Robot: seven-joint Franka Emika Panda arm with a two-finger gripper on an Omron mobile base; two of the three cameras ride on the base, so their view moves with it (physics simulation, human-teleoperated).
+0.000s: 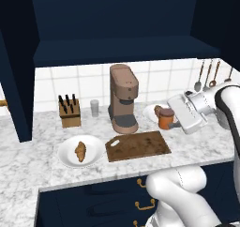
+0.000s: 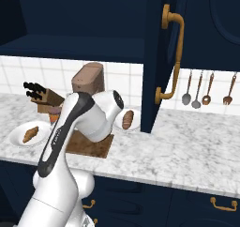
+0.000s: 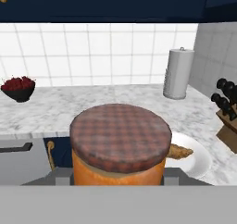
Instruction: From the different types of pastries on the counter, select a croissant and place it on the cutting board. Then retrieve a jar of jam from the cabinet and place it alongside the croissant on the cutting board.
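We hold the jar of jam (image 1: 165, 118) clamped in our gripper (image 1: 174, 123), raised above the counter (image 1: 28, 165) in front of the cutting board (image 1: 137, 146). The croissant (image 1: 80, 151) lies on a white plate (image 1: 65, 158) left of the board.

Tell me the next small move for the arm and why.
Probably carry the jar of jam down beside the cutting board. The gripper is shut on the jar, held above the counter in front of the board. The croissant lies on a white plate.
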